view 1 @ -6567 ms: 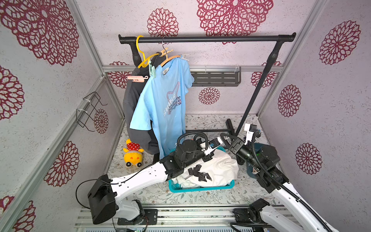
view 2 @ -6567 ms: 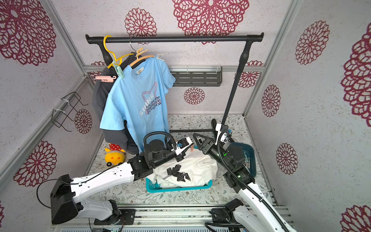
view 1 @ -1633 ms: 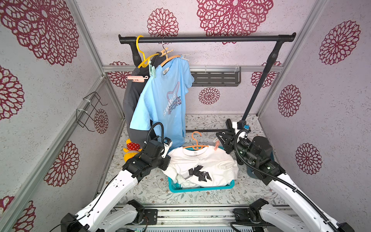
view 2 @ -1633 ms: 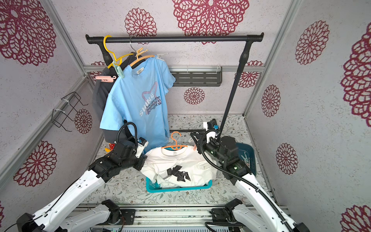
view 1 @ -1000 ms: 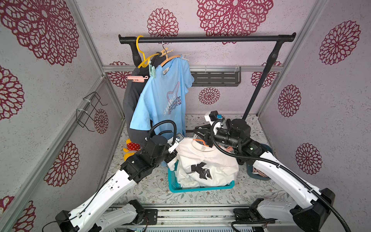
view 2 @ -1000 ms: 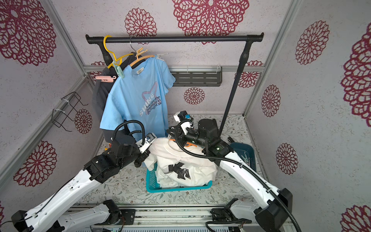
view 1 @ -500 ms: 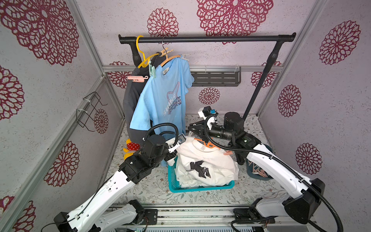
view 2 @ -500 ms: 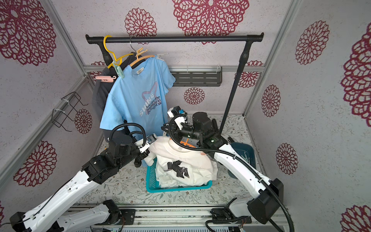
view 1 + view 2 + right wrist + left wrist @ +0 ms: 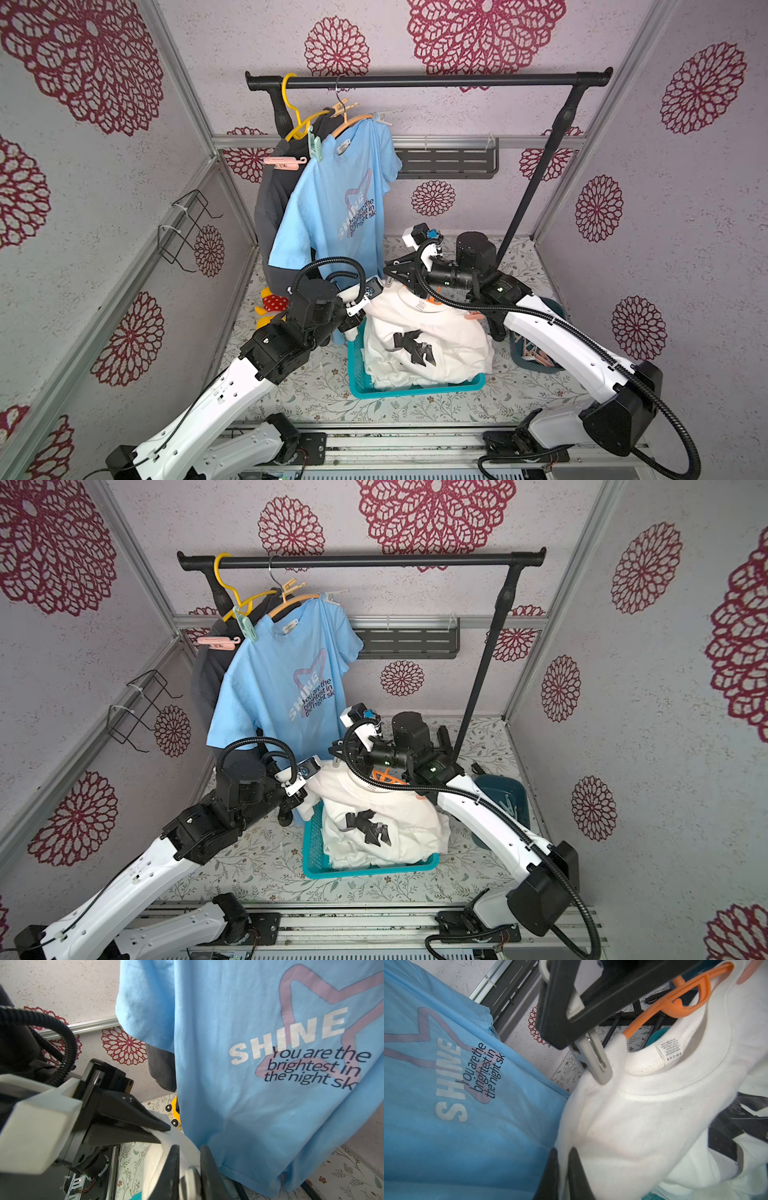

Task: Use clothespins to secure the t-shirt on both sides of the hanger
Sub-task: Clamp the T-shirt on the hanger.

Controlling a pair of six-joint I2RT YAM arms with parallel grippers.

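A white t-shirt (image 9: 432, 332) hangs on an orange hanger (image 9: 384, 776) above a teal basket. My left gripper (image 9: 562, 1167) is shut on a fold of the shirt's left shoulder and holds it up. My right gripper (image 9: 188, 1159) is shut on a greyish-white clothespin (image 9: 593, 1059). The clothespin's tip rests on the white fabric beside the hanger's (image 9: 675, 1001) left arm. In both top views the right gripper (image 9: 388, 276) (image 9: 334, 754) sits just behind the left wrist. A pink clothespin (image 9: 473, 316) sits on the shirt's right shoulder.
The teal basket (image 9: 415, 390) holds the shirt's lower part. A dark bin (image 9: 536, 353) with more clothespins stands at the right. A blue t-shirt (image 9: 340, 208) and a dark garment hang from the black rail (image 9: 428, 81), close behind both grippers. A yellow toy (image 9: 270, 303) lies on the floor.
Over the last second my right gripper has carried the clothespin leftward to the shirt's left shoulder. The left gripper has kept its hold and barely moved.
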